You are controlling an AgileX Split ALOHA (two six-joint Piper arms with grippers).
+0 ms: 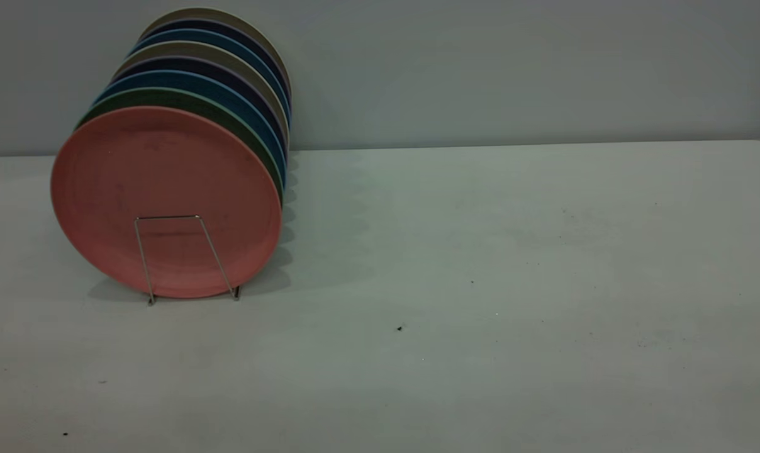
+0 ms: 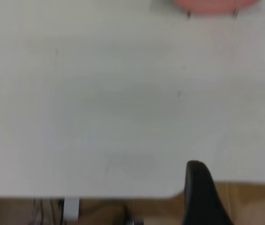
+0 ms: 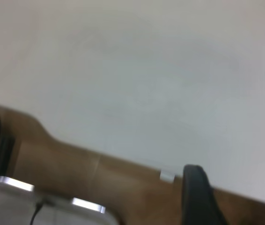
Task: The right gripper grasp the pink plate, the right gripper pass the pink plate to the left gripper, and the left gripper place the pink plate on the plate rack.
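Note:
The pink plate [image 1: 166, 189] stands upright at the front of the plate rack [image 1: 166, 218], at the table's left, with a wire loop across its lower face. Its lower edge also shows in the left wrist view [image 2: 212, 5], far from the jaws. Neither arm appears in the exterior view. The left gripper [image 2: 238, 176] is open and empty at the table's near edge, with one dark finger [image 2: 198, 192] showing. The right gripper [image 3: 237, 185] is open and empty at the same table edge, further right, with one dark finger [image 3: 195, 197] showing.
Behind the pink plate several more plates stand in the rack: a green one [image 1: 229, 116], then blue, dark and beige ones. The grey table [image 1: 480, 283] reaches to the right. Brown floor [image 3: 67, 164] shows beyond the table edge.

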